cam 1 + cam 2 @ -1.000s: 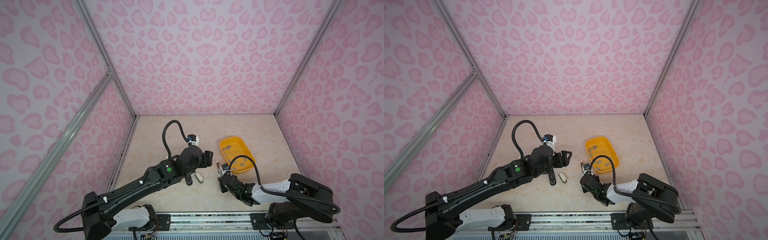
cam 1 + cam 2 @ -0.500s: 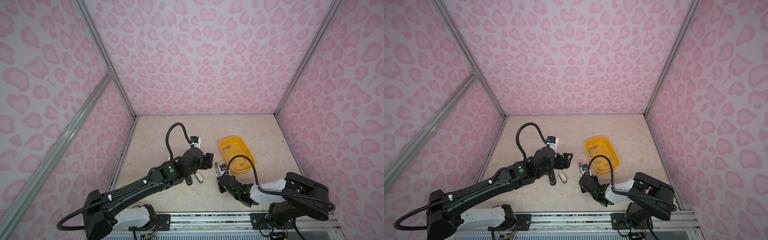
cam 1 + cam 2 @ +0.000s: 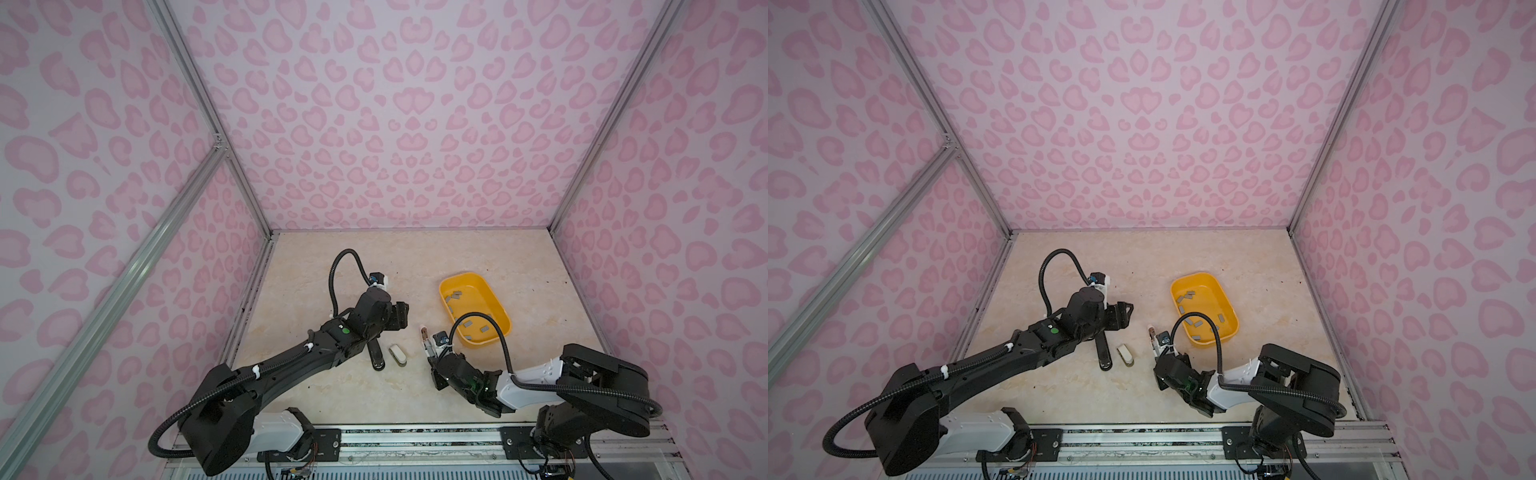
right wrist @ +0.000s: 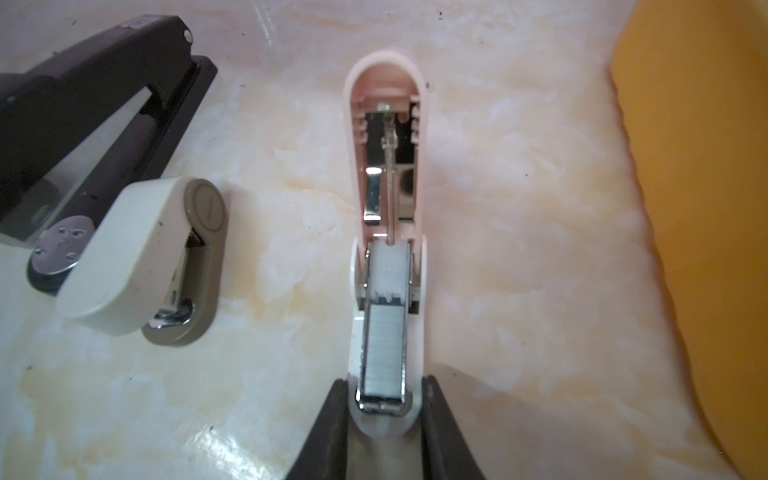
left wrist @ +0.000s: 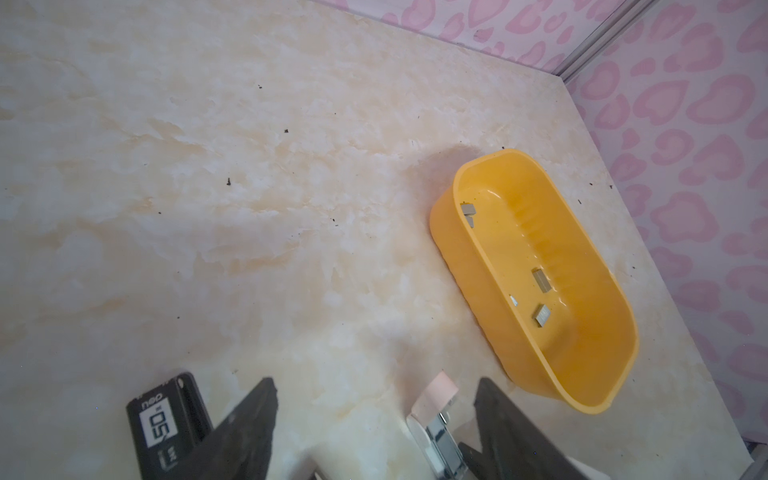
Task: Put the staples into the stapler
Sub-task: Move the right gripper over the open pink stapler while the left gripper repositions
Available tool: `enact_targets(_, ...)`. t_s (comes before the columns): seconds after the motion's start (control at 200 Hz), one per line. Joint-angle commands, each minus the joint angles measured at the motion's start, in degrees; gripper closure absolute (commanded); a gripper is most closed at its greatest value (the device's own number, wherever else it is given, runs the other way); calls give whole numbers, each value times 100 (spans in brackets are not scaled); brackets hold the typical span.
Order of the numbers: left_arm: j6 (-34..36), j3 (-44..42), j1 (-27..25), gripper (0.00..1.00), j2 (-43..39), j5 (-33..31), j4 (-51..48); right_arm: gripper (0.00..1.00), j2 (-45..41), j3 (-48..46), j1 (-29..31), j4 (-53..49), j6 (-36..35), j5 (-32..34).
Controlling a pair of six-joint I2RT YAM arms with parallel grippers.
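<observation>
Three staplers sit on the table (image 3: 332,395), but only the pink stapler (image 4: 386,249) is in play. Your right gripper (image 4: 384,399) is clamped on its white nose end, one finger on each side. It holds the stapler between the yellow tray (image 3: 473,276) and the cream stapler (image 4: 137,257). Your left gripper (image 5: 374,386) is spread wide with nothing in it. The tip of the pink lid (image 5: 436,390) shows between its fingers, touching neither.

Closing the lid looks like the riskiest part. You grip only the nose, so a push on the raised lid from the left could, I judge, twist the stapler in the fingers or lever it out of them. If the lid comes down crooked, the thin spring rod (image 4: 390,166) under it may foul the metal channel (image 4: 362,332) and jam, or the strip may ride up. A wide sweep of the left arm could also bump the black stapler (image 4: 83,104), which lies just beside the cream one.

The staples (image 4: 382,345) look well seated. One bright grey ribbed strip lies flat in the channel, pushed to the front, with the white pusher block (image 4: 388,270) right behind it. Spare strips (image 3: 457,296) lie scattered in the tray.
</observation>
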Motion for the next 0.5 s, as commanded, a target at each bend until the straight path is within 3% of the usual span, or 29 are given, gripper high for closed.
enact_targets(0.0,176,173,96,28,308,372,329,79,59,-50,14,50,12,-229)
enact_targets(0.495,418,754,104,38,1482,434,157,80,102,-163,46,340,14,-272)
